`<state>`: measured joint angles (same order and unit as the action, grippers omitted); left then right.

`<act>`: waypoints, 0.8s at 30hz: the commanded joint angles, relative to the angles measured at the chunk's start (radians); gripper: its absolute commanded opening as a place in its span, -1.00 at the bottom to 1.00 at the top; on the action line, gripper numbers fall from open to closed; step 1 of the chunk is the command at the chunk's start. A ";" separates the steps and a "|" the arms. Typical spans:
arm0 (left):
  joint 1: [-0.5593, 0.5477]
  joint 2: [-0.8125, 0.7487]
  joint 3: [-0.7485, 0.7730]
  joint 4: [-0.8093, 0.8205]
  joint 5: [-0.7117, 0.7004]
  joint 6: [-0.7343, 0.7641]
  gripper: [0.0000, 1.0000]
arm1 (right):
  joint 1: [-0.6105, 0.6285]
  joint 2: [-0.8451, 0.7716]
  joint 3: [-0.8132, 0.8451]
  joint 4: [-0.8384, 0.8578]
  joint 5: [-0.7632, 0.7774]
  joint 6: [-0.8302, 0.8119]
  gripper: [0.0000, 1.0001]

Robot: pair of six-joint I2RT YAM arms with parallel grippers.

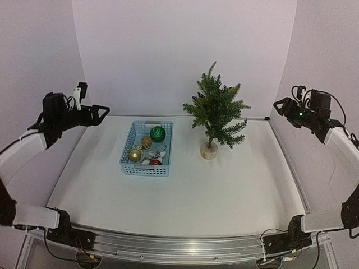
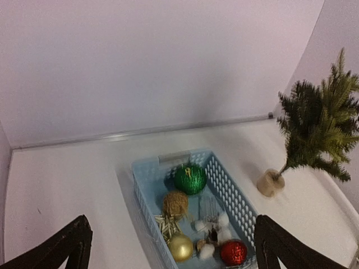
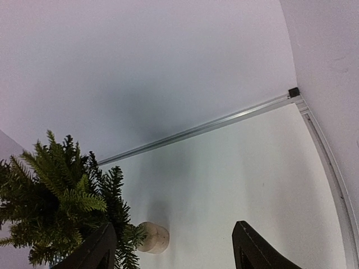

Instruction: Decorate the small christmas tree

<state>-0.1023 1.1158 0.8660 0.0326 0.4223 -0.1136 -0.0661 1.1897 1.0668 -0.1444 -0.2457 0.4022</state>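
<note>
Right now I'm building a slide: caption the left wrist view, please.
Left gripper, jaws open, looks down on a blue basket of ornaments beside the undecorated small christmas tree.

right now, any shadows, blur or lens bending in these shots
Top view: table edges bow, lens bending. Left wrist view: basket fairly sharp, the left fingers dark and soft. Right wrist view: broad soft shadow on the back wall above the tree.

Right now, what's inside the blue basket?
The blue basket holds a green ball, a brown ball, a gold ball, a red ball and small white pieces. Whatever lies beneath them is covered.
</note>
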 commanded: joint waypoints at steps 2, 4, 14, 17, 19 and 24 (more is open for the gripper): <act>0.005 0.474 0.485 -0.727 0.159 0.110 0.99 | 0.088 0.061 0.179 -0.370 0.202 0.029 0.40; 0.004 0.602 0.631 -0.852 0.138 0.123 0.86 | 0.133 0.083 0.226 -0.460 0.271 0.020 0.40; -0.039 0.893 0.958 -0.917 -0.036 0.101 0.73 | 0.217 0.153 0.241 -0.545 0.331 0.057 0.41; -0.045 0.941 0.970 -0.913 -0.041 0.087 0.59 | 0.232 0.182 0.272 -0.546 0.316 0.052 0.41; -0.044 0.957 0.976 -0.914 -0.023 0.077 0.56 | 0.239 0.196 0.293 -0.546 0.315 0.045 0.41; -0.056 0.942 0.924 -0.906 -0.003 0.067 0.38 | 0.244 0.212 0.297 -0.545 0.328 0.048 0.41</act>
<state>-0.1525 2.0734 1.8039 -0.8647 0.4131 -0.0346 0.1702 1.3954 1.3206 -0.6833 0.0614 0.4461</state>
